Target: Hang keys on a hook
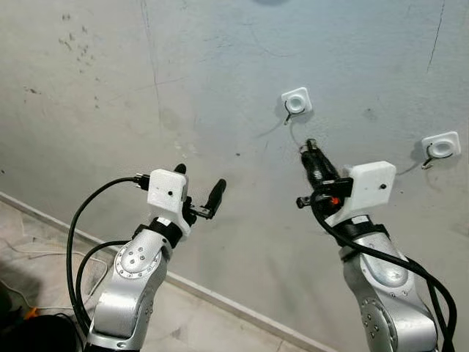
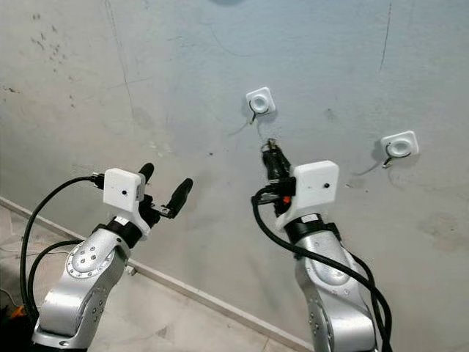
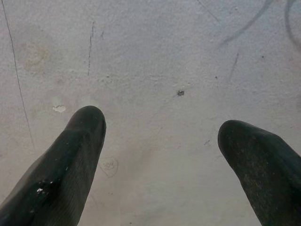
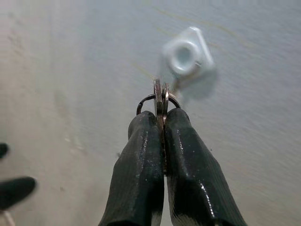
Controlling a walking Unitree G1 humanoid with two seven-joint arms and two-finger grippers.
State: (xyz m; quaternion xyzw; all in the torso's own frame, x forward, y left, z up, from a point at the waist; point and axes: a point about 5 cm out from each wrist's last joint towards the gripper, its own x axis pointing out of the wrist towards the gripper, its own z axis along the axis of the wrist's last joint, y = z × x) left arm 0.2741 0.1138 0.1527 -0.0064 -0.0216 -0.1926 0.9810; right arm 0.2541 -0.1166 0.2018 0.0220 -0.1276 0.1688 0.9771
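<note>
A white square wall hook (image 1: 296, 103) is fixed to the grey wall, with a small dark metal hook hanging from its lower edge. My right gripper (image 1: 311, 148) is raised just below and to the right of it, a short way off the wall. It is shut on the keys (image 4: 160, 96); flat key blades and a thin ring stick out between the fingertips. In the right wrist view the hook (image 4: 187, 54) appears blurred just beyond the keys. My left gripper (image 1: 199, 185) is held up further left, open and holding nothing, and faces bare wall.
A second white hook (image 1: 441, 147) sits on the wall to the right. A skirting strip (image 1: 220, 299) runs along the foot of the wall above a tiled floor. Black cables loop from both arms, and white cords lie on the floor at lower left.
</note>
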